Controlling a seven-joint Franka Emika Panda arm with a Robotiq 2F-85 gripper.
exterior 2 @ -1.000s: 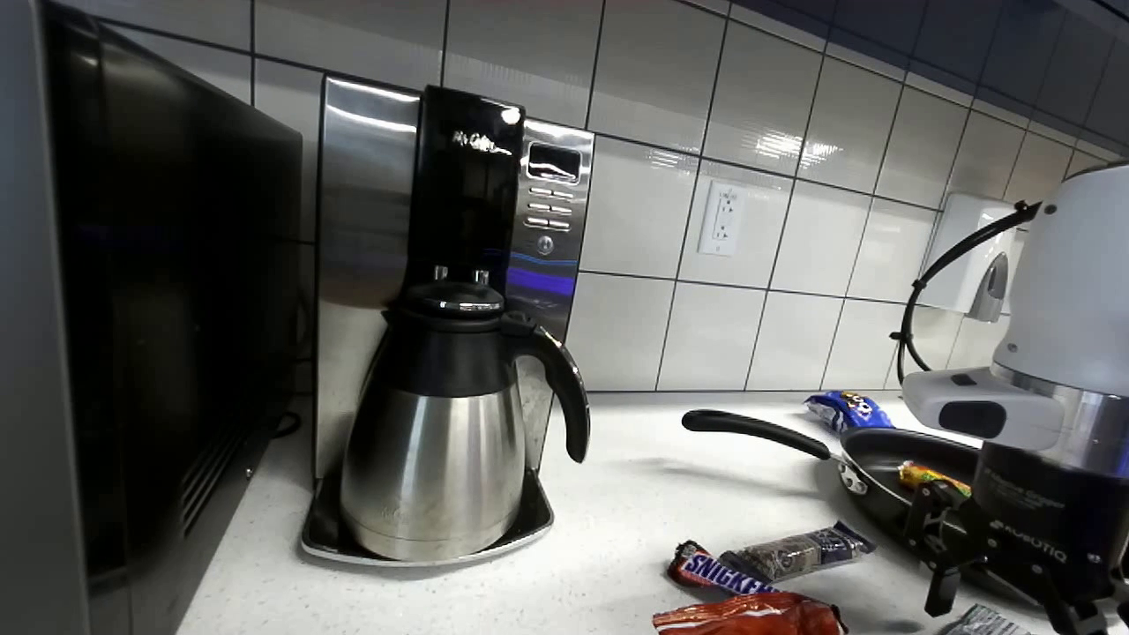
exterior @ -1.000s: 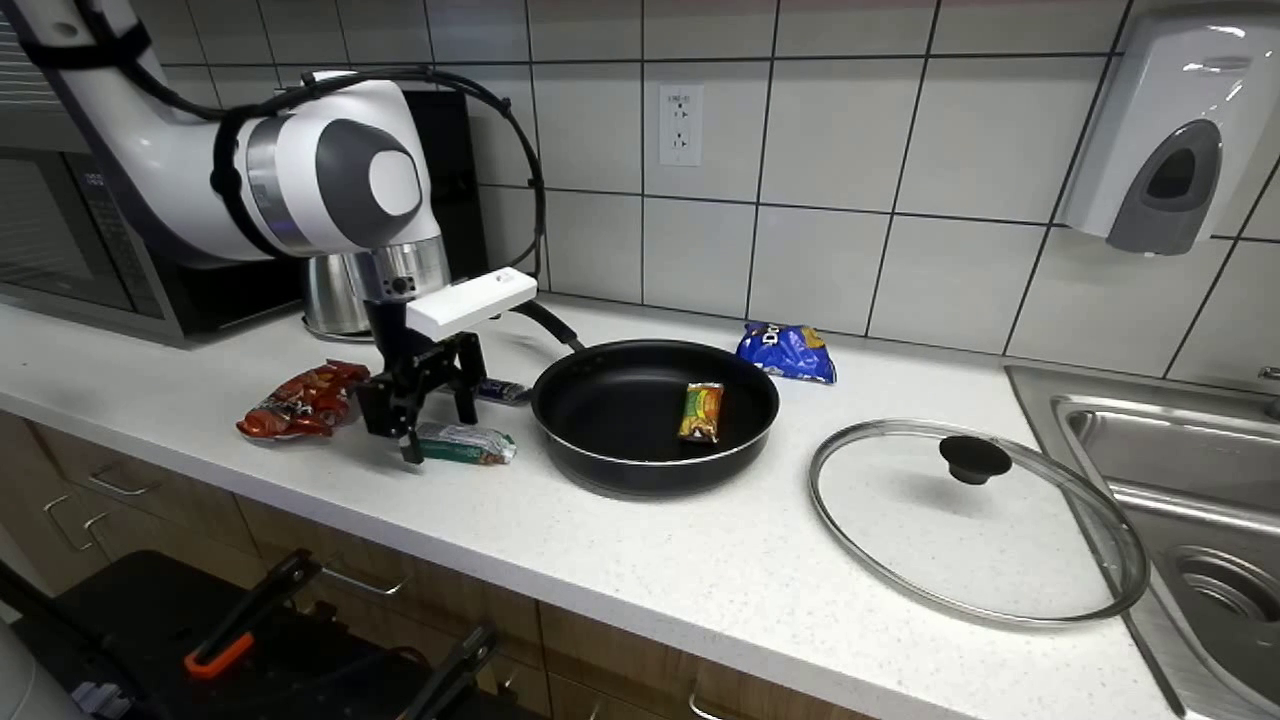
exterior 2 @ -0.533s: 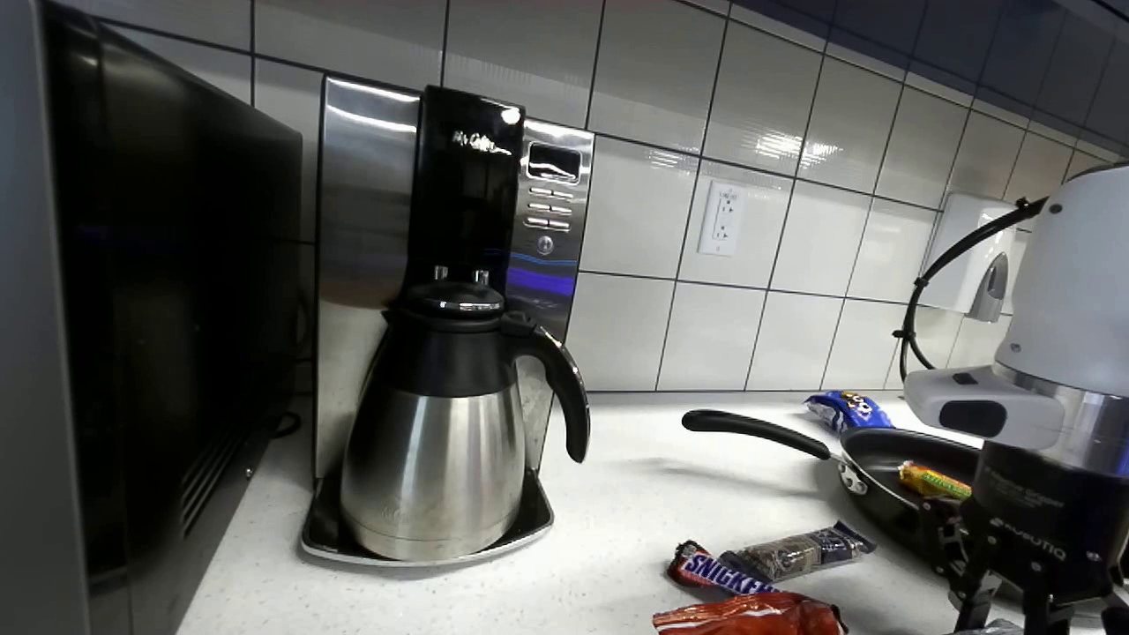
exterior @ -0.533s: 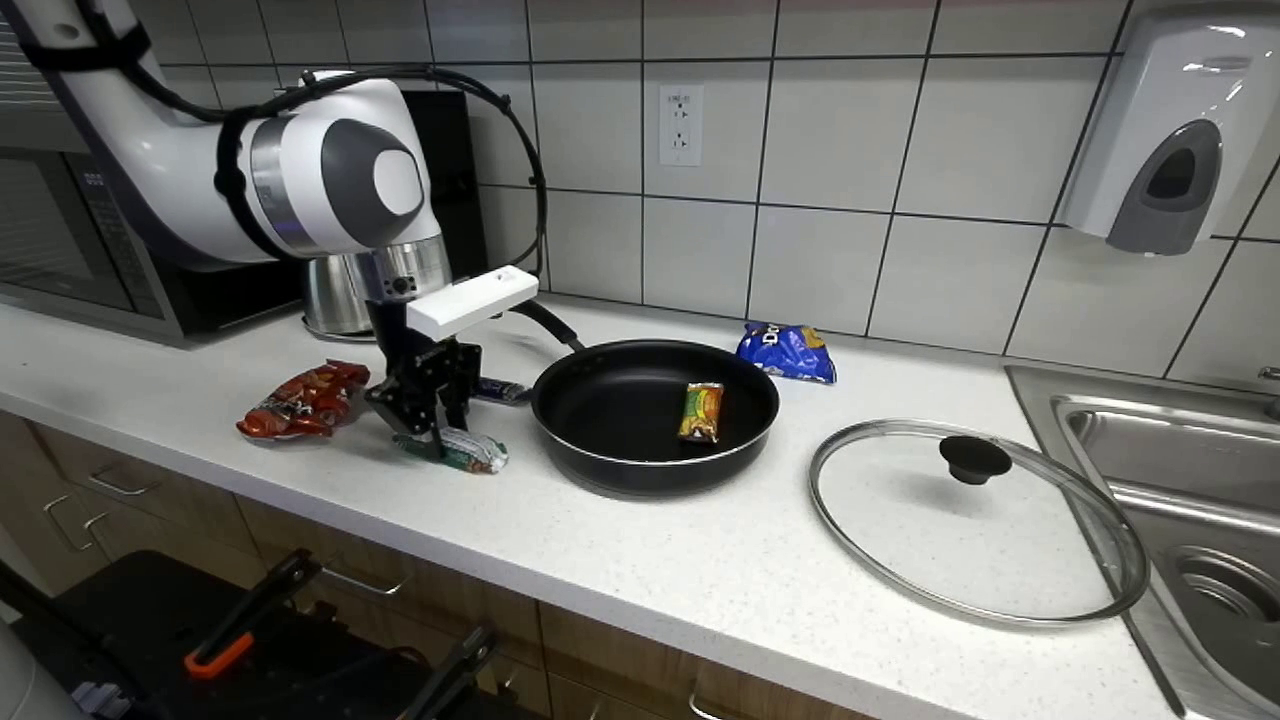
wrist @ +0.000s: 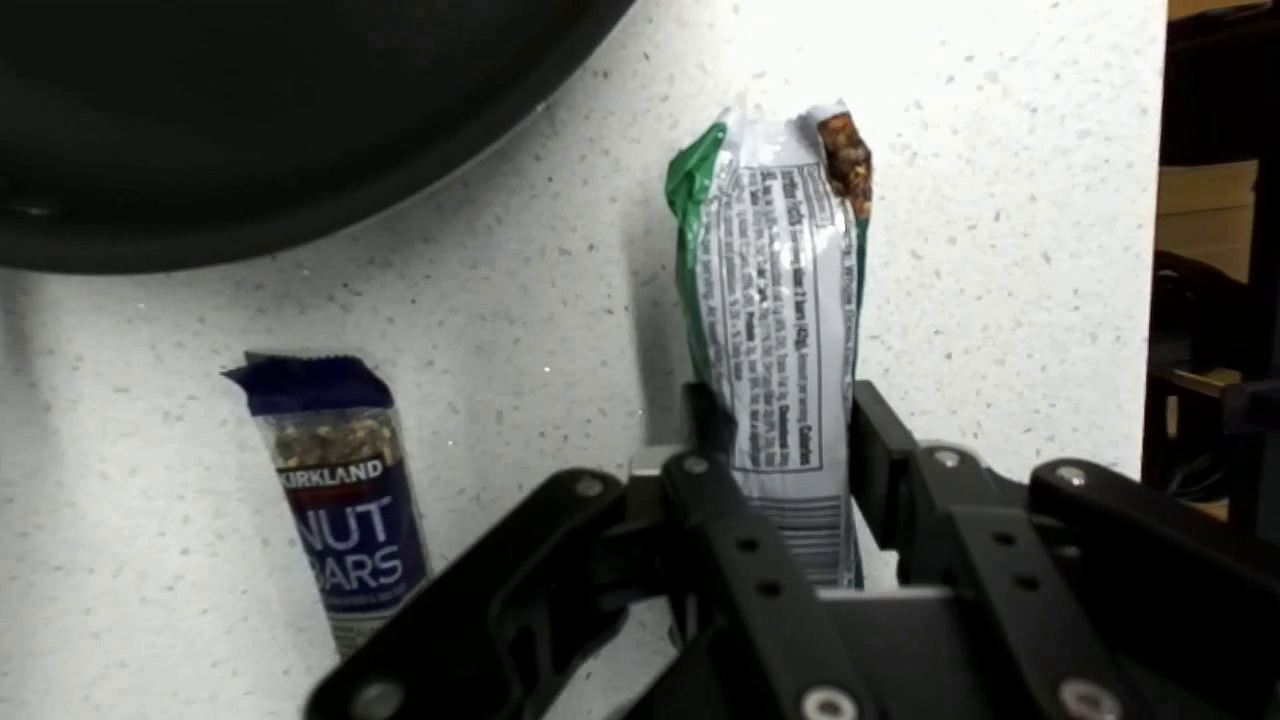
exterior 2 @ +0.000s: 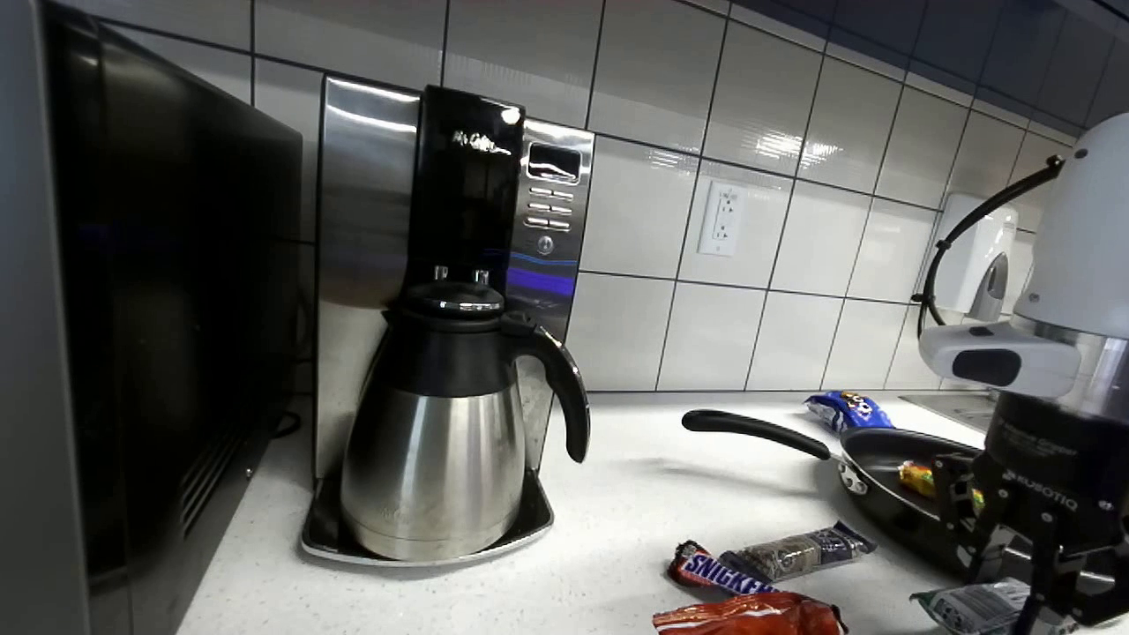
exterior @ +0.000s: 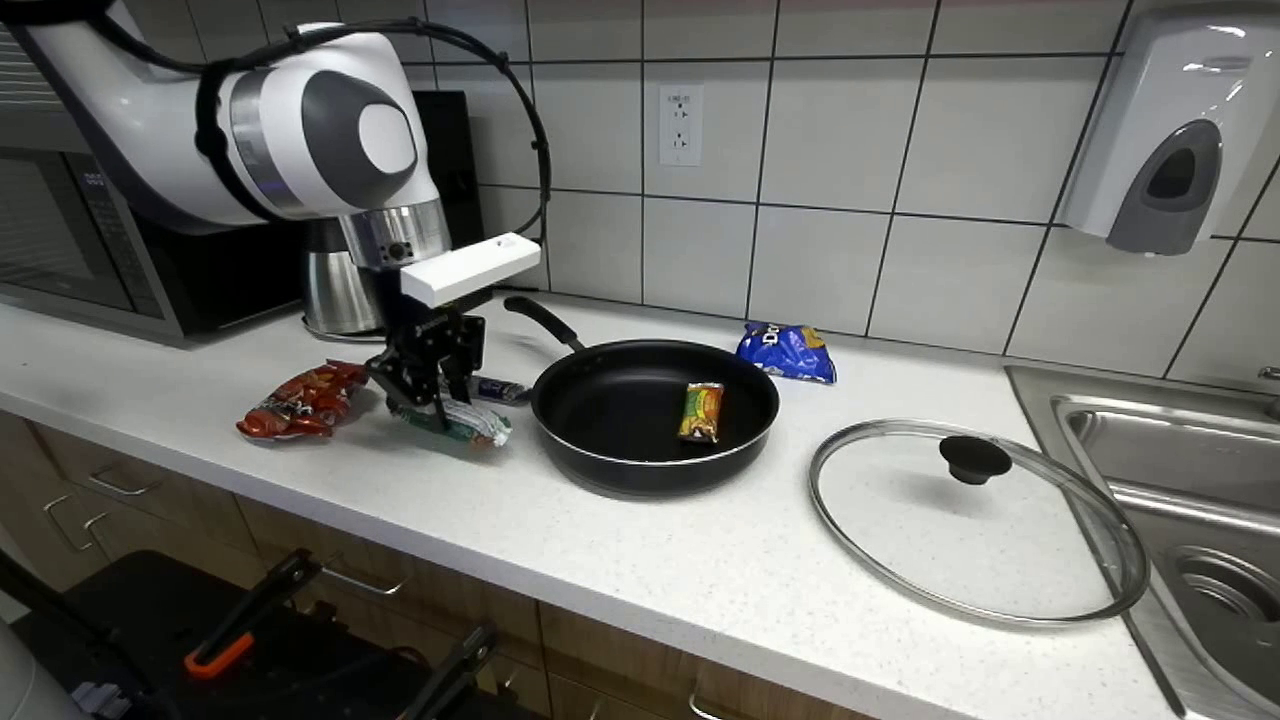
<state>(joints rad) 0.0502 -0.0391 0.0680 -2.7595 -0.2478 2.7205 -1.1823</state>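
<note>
Granola bar (wrist: pixel 775 290) is held in the gripper (wrist: pixel 785 430), near the frying pan (exterior: pixel 625 400), where a yellow-red snack packet (exterior: pixel 702 412) already lies. Grip looks complete; Kirkland nut bar (wrist: pixel 348 500) lies ungripped.

Wrapper (wrist: pixel 775 300) Was White and Green

Dark print covered the white. The hand (wrist: pixel 785 425) and pan (exterior: pixel 620 400) were black, the surface (exterior: pixel 700 570) speckled white, the nut bar (wrist: pixel 345 490) navy-labelled. The blue bag (exterior: pixel 785 353) bore white letters, the red bag (exterior: pixel 305 400) dark patches.

The white arm (exterior: pixel 150 130) has grey trim (exterior: pixel 336 120), a black cable (exterior: pixel 541 146) and screw-studded black fingers (wrist: pixel 880 450).
</note>
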